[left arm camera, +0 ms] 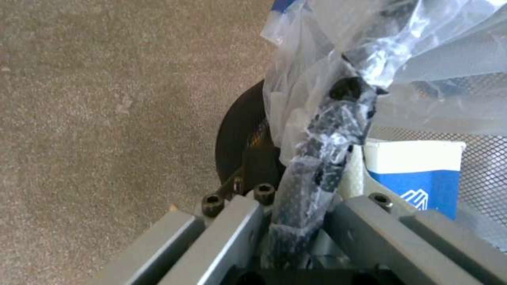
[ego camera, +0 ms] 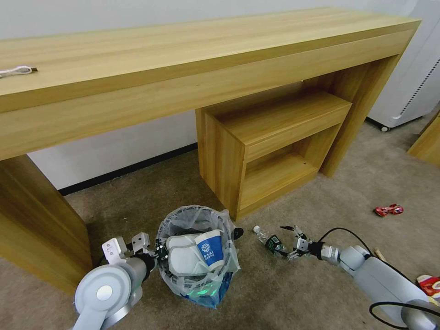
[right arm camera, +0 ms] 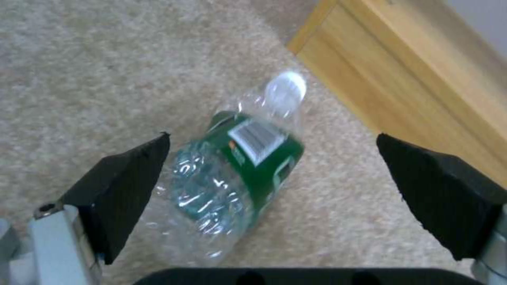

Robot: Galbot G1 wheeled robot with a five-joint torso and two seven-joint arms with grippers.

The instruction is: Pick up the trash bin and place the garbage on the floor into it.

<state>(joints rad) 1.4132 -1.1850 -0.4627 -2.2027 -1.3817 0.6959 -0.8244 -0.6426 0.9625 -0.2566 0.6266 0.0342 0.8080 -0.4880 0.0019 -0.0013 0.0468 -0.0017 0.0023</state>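
The trash bin [ego camera: 215,286], a dark wire bin lined with a crinkly clear bag, is low on the beige carpet floor [ego camera: 298,293] before the desk. My left gripper [ego camera: 158,254] is shut on its bag-wrapped rim [left arm camera: 322,134]. Inside lie a white slipper [ego camera: 183,259] and a blue-white paper cup [ego camera: 211,250], and the cup [left arm camera: 417,174] is also in the left wrist view. To the bin's right a crushed plastic bottle [ego camera: 270,240] with a green label lies on the carpet. My right gripper [ego camera: 289,243] is open just to the right of the bottle [right arm camera: 237,178], its black pads [right arm camera: 126,186] on either side.
A long wooden desk [ego camera: 183,68] spans the back, with a low wooden shelf unit [ego camera: 270,137] under it close behind the bottle. A red wrapper [ego camera: 388,210] lies on the carpet to the right. More red-and-white litter [ego camera: 428,284] lies beside my right arm.
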